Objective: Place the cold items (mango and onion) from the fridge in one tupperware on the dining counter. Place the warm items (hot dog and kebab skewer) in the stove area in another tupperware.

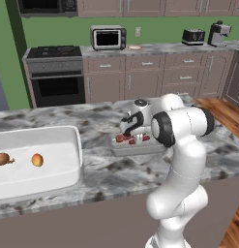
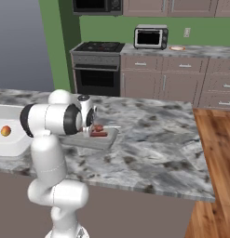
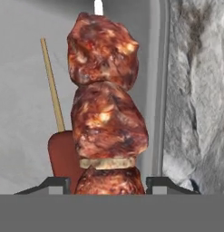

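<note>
The kebab skewer [image 3: 106,108] is held between the half-closed jaws of the gripper [image 3: 107,185] just over the grey tupperware [image 2: 103,141], beside the hot dog [image 3: 63,156], and is best released only once lowered level inside the rim.

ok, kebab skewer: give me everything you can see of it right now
The kebab skewer carries chunky, glossy red-brown charred meat pieces with a pale slice between the lower two, and a whitish skewer tip pokes out the far end. It sits between the fingertips of the gripper, lengthwise along the hand view, over the grey tupperware on the marble counter. The hot dog on its wooden stick lies beside it; whether they touch is unclear.
</note>
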